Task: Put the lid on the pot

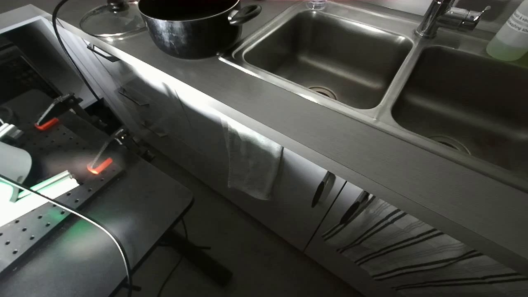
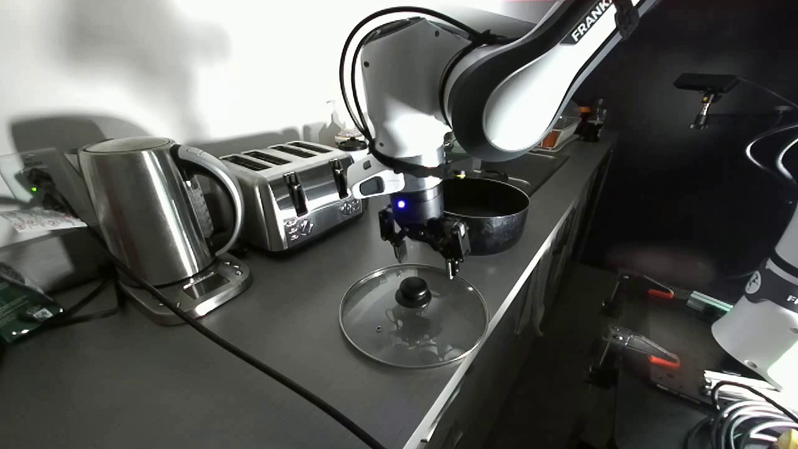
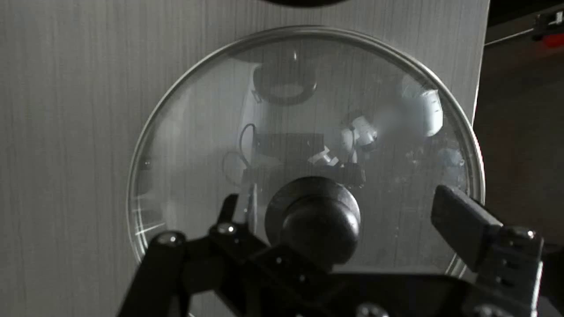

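Hanging above glass lid [image 2: 408, 327]: gripper [image 2: 426, 262], jaws apart. Cooking pot [image 1: 192, 37], inside too dark; bottle [image 1: 510, 37] holds green liquid [image 1: 502, 52]; arm [image 2: 536, 103] reads "FRANK…".

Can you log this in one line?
round clear glass lid: on flat grey counter; round dark metal pot: uncovered; black tool: open, above lid

Beneath the black two-fingered pincer [image 2: 426, 264] runs a matte grey countertop [image 2: 187, 386], its front edge brightly lit. Behind the pincer, a plain white wall [image 2: 280, 56] carries soft grey shadows [image 2: 128, 62]. Lower than the pincer, in an exterior view, dim grey floor [image 1: 264, 264] separates flat white cabinets [image 1: 293, 206] from a black, round-cornered table [image 1: 144, 206].
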Controlling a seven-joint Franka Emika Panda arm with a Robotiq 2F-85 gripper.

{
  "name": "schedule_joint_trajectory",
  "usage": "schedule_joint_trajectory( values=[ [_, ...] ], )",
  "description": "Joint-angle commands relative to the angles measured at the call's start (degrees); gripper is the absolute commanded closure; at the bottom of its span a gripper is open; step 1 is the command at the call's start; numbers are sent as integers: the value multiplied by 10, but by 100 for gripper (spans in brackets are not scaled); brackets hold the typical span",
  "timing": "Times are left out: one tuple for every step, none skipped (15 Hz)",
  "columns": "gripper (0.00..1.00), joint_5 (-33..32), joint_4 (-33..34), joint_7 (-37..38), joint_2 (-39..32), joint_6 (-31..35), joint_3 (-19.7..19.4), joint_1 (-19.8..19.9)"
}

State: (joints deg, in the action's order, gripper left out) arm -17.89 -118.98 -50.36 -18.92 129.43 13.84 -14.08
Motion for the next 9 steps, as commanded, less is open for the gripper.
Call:
schedule_joint_trajectory(
  values=[
    [0,-21,39,3,-41,6,4,-6],
    [0,-23,44,4,-49,7,4,-8],
    [0,-25,49,4,-54,7,4,-9],
    [0,-25,54,3,-60,7,4,-10],
    [0,-26,59,3,-66,7,4,-11],
    [0,-26,63,4,-70,6,4,-12],
    [0,-26,66,3,-74,6,4,-13],
    [0,-24,69,2,-77,5,5,-13],
    [0,-24,72,2,-79,4,5,-13]
  ],
)
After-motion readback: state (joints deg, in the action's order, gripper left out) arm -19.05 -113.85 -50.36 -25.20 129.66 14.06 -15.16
